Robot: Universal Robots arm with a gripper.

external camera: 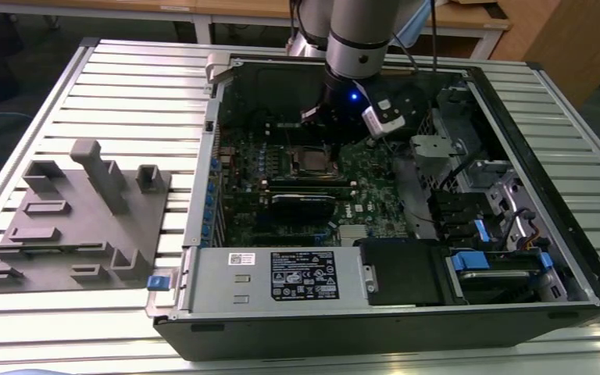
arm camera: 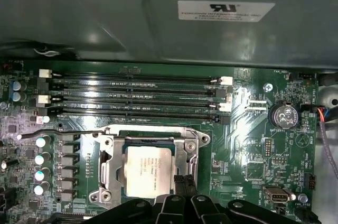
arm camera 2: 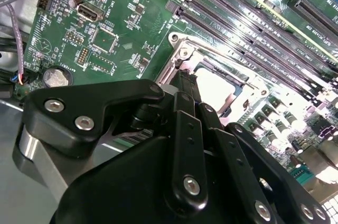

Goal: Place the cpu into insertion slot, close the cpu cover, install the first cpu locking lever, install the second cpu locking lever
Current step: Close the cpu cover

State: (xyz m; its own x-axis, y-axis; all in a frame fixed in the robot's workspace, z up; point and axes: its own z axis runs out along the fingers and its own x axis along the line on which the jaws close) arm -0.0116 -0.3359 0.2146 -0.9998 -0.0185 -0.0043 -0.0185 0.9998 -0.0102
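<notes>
Cpu (arm camera: 149, 170): seated in its socket on the motherboard (arm camera: 253, 145), dull silver top facing up.
Cpu cover (arm camera: 183, 152): lying flat over the socket, its frame running round the chip.
Gripper (arm camera: 185, 186): I read it as clenched, fingertips pressed together at the cover's edge just beside the chip. I cannot tell whether they touch it.
Wire lever (arm camera: 63, 133): sticking out past the socket's corner.
Exterior view: arm (external camera: 361, 31) stands at 1 o'clock from the socket. A grey fixture (external camera: 81, 211) lies at 9 o'clock of the computer case (external camera: 383, 336).
</notes>
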